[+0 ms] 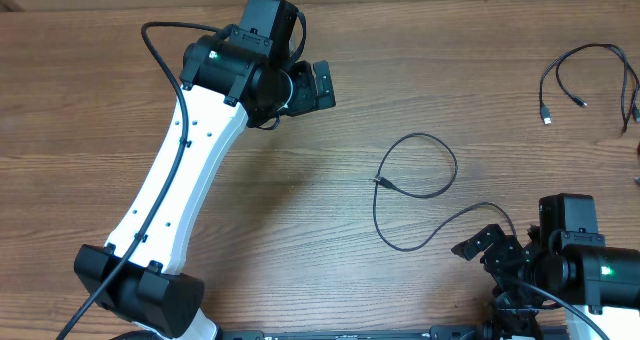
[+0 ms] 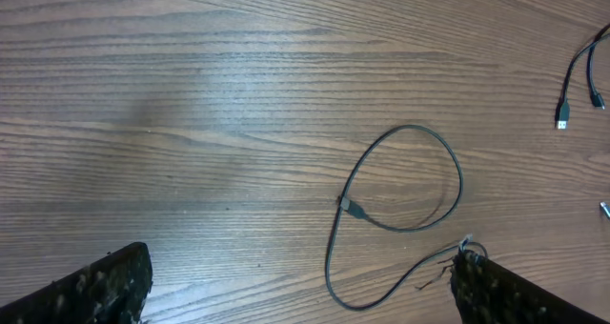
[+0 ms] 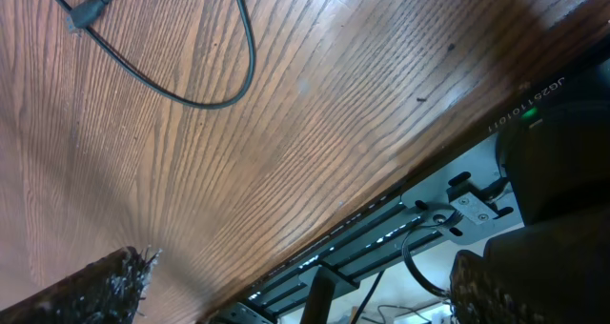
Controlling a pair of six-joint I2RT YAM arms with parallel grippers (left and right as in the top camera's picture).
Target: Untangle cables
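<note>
Both grippers wide open and empty; cables loose on the table (image 1: 100, 80).
Left gripper (image 1: 318, 86): jaws spread wide, nothing held. The looped cable (image 1: 415, 185) lies below and to its right, well apart. Right gripper (image 1: 485, 245): jaws wide, empty, with the loop's tail passing just above it. The second cable (image 1: 590, 75) lies well beyond it, far right.

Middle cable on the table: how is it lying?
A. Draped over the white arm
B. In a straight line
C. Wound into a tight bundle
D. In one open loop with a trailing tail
D: the cable curls into a single open loop that closes by its plug, and a tail trails away from it.
</note>
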